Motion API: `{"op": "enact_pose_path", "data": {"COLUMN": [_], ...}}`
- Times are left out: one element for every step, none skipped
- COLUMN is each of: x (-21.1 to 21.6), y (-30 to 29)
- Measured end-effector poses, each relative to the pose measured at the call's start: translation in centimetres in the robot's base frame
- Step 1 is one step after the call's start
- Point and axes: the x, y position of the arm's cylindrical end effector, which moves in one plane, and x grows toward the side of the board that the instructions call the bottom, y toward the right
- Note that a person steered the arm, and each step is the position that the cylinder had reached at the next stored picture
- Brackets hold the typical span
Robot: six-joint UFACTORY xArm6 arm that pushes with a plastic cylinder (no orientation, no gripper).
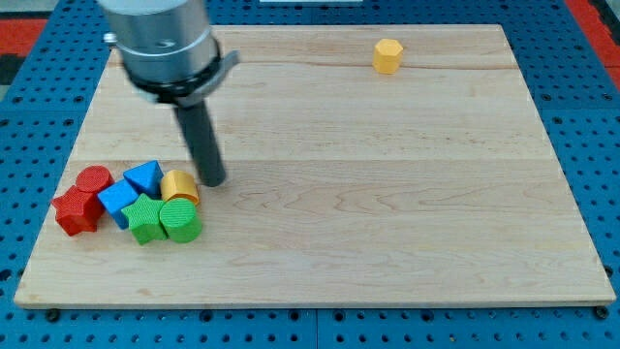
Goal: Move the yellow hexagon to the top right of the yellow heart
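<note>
The yellow hexagon (387, 55) stands alone near the view's top right of the wooden board. The yellow heart (179, 185) sits in a cluster of blocks at the view's lower left. My tip (212, 180) rests on the board just right of the yellow heart, very close to it, and far from the hexagon. The dark rod rises up and to the left from the tip to the grey arm body at the view's top.
The cluster around the heart holds a blue triangle (144, 175), a blue block (118, 201), a red cylinder (93, 179), a red star-like block (77, 210), a green star-like block (144, 218) and a green cylinder (181, 220). The board's edge (310, 308) borders a blue pegboard.
</note>
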Motion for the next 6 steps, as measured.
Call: {"op": "enact_pose_path", "data": {"x": [-5.3,-8.5,-8.6,-8.6,-11.7,-16.8], "y": [8.9,14.3,14.9,16.4,21.8,25.9]}}
